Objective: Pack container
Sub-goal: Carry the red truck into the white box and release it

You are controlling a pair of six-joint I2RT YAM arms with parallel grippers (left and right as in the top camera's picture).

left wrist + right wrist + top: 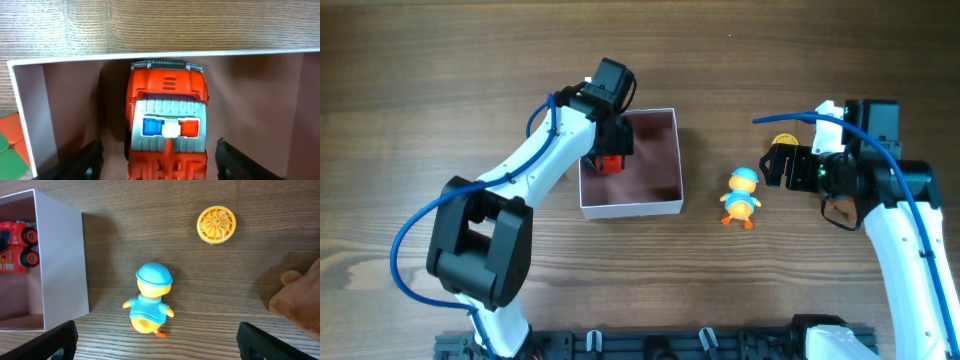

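Left claw (160,150) wide open, gripping nothing. Its 2 fingers straddle the red truck (167,110), which lies right beneath it inside the container (200,54), so probably placed. Right claw (155,330) also wide open and empty, centred on the duck (148,300) just ahead on the desk (420,80), likely the next pick. Yellow disc (216,224) lies farther ahead.

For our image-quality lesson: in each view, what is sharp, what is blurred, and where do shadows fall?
Left wrist: truck sharp, claw fingers dark and blurred. Right wrist: box shades the table beside it; duck sharp. Overhead: even light, no glare.
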